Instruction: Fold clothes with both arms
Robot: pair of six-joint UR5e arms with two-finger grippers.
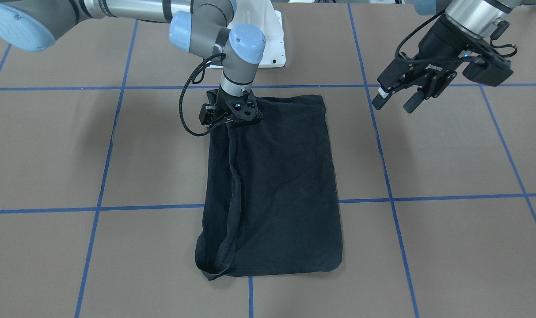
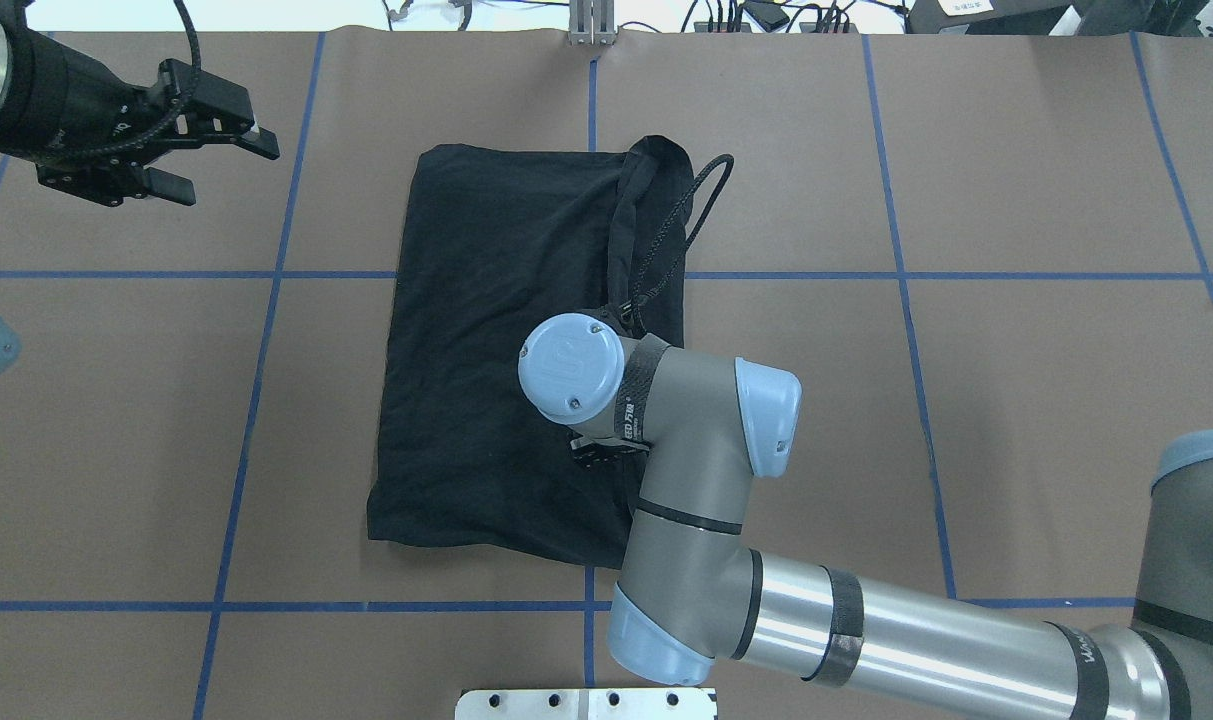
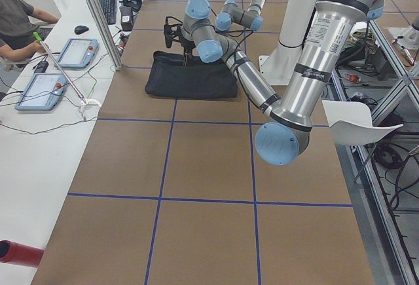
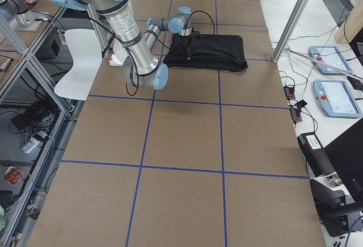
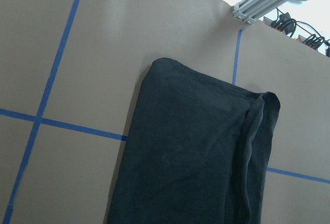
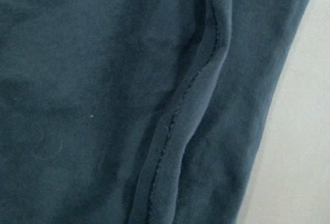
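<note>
While the T-shirt (image 1: 281, 185) lay on the table (image 1: 449, 154), long axis near-to-far, the right gripper (image 1: 234, 125) sat on its near right hem, clamping unclear; the left gripper (image 1: 395, 105) hung spread, well left.

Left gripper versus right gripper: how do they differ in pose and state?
The left gripper hangs above bare table, clear of the T-shirt; the right gripper is down on the T-shirt. The left gripper's fingers are spread open; the right gripper's fingers cannot be made out against the black cloth. Both are black.
</note>
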